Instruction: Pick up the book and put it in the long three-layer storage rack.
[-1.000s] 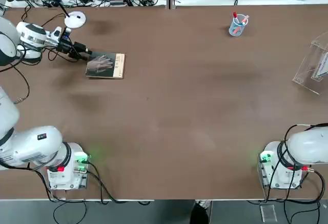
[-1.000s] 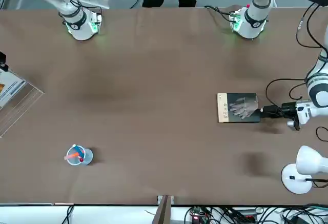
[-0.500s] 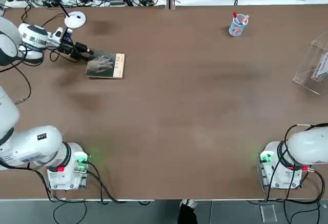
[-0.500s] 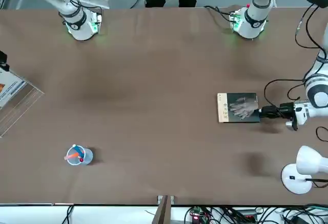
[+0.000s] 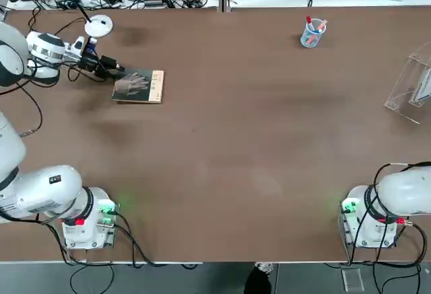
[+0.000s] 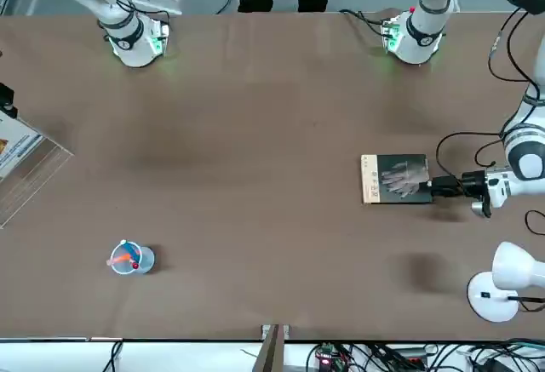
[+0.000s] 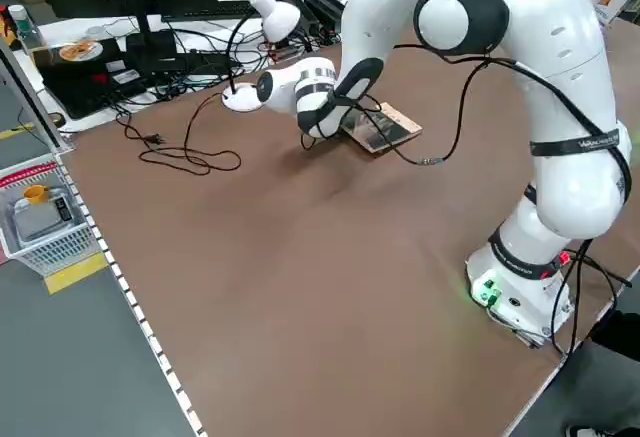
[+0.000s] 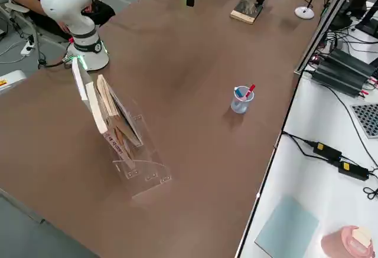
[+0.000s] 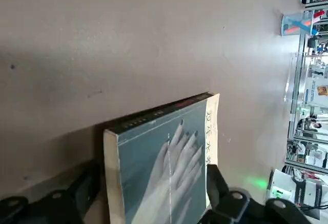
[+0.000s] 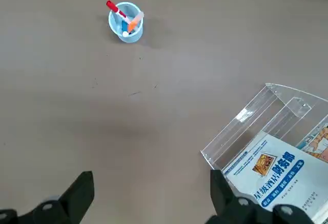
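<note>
- Lining up the grasp was my step; the book lay flat on the bench, at the robot's far left.
- My left end effector stood released at its outer edge, jaws apart; contact, perhaps, was hard to judge.
- My right end effector hung open near the rack.
- Next called for closing squarely, then lifting.

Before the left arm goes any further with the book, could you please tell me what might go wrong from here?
The left gripper straddles the book, so a finger could catch its edge and push it.

The rack already holds books, so this one might jam against them.
</note>
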You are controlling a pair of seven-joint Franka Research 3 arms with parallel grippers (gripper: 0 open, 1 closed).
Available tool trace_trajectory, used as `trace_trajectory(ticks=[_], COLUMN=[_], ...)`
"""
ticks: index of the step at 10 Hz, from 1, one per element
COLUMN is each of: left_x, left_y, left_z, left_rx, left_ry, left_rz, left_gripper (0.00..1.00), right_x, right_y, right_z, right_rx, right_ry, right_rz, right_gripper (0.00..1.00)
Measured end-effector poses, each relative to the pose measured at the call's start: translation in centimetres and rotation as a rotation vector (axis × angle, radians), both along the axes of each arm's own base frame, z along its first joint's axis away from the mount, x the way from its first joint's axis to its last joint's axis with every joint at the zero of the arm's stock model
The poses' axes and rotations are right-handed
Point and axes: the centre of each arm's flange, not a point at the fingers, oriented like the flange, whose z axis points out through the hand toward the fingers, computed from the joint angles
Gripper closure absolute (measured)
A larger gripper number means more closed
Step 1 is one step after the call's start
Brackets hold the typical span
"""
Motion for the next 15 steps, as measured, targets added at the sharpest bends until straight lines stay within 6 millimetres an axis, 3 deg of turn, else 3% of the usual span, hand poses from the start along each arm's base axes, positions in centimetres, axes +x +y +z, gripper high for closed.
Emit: trace_trajectory(ticks=[15], left_x=[0.16], left_y=[-0.98], left_z=[-1.01], left_rx=[-0.034], left_ry=[-0.017], left_rz=[-0.006], left_gripper=[0.13], right_x=[0.04], right_y=[-0.21], right_z=[-0.05], right_rx=[0.000], right_ry=[0.000], right_rz=[-0.004], right_gripper=[0.00])
